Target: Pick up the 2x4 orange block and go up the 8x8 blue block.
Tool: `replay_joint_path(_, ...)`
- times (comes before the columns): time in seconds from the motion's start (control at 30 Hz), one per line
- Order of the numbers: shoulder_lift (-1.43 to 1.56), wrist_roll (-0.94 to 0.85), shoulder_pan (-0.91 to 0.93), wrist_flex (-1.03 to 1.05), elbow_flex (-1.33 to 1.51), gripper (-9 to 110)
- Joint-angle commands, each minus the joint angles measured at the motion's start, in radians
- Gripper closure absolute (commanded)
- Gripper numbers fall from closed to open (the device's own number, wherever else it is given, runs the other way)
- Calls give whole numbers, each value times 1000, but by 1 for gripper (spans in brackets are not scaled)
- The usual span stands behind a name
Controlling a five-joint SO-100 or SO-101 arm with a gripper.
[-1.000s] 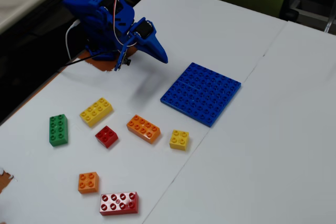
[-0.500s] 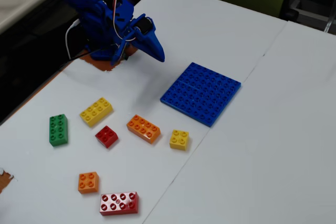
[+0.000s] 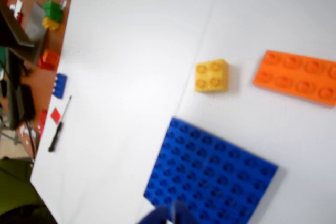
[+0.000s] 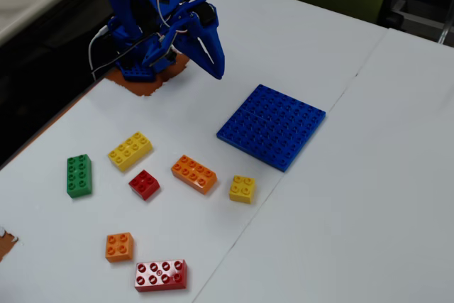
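Since a second ago your arm has lifted and straightened; the gripper (image 4: 215,69) now hangs higher over the table's far left corner, pointing down, while every brick sits where it was.

Fixed view. The gripper's blue fingers come together to one point, so you have it narrow, nearly closed, holding nothing. The 2x4 orange block (image 4: 194,174) lies flat on the white table (image 4: 340,196), well apart from the gripper, at about 6 o'clock from it. The 8x8 blue block (image 4: 272,125) lies flat at 1 o'clock from the orange block, near but not touching. A small yellow brick (image 4: 242,189) sits just beside the orange block at 4 o'clock. A small red brick (image 4: 144,184) sits at its 9 o'clock, a long yellow brick (image 4: 130,150) at 10 o'clock, and a green brick (image 4: 79,175) farther out at 9 o'clock. A small orange brick (image 4: 119,246) and a long red brick (image 4: 161,274) lie toward 7 o'clock.

Wrist view, blurred. The gripper (image 3: 169,216) shows only as a blue tip at the bottom edge; you cannot tell its opening here. The blue plate (image 3: 210,174) fills the lower centre. The orange block (image 3: 296,77) lies at 1 o'clock from the plate, cut by the right edge. The small yellow brick (image 3: 212,75) sits at 9 o'clock from the orange block, apart from it.
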Motion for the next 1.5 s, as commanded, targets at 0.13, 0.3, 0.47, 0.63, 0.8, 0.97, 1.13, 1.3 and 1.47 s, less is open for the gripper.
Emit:
replay_joint_path(0.13, -233, -318, 32, 118, -382, 101)
replay_joint_path(0.3, -373, -621, 72, 267, -563, 101)
replay_joint_path(0.47, -517, -976, 126, 460, -741, 101)
replay_joint_path(0.63, -612, -1189, 186, 558, -850, 101)
replay_joint_path(0.8, -696, -1327, 236, 611, -942, 101)
replay_joint_path(0.97, -761, -1410, 278, 614, -988, 100)
replay_joint_path(1.13, -844, -1485, 313, 607, -1034, 98)
replay_joint_path(1.3, -927, -1520, 336, 571, -1057, 90)
replay_joint_path(1.47, -1012, -1571, 348, 538, -1092, 85)
